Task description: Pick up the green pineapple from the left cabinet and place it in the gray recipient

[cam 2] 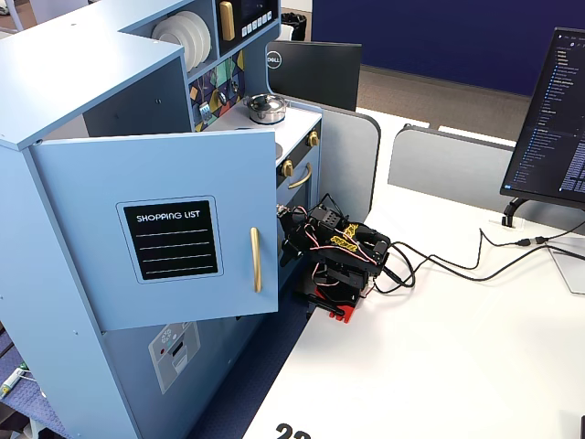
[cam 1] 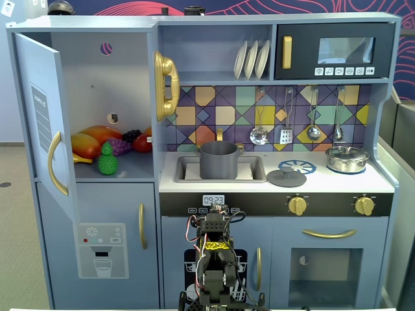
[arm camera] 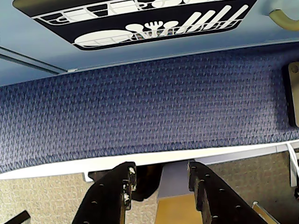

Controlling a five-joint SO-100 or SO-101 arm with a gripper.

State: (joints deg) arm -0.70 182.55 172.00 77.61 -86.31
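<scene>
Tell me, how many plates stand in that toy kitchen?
3. The white plates stand on edge side by side on the upper shelf, left of the microwave in a fixed view. None seem hidden.

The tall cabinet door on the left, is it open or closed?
Open. The door swings outward, showing the green pineapple inside.
</scene>
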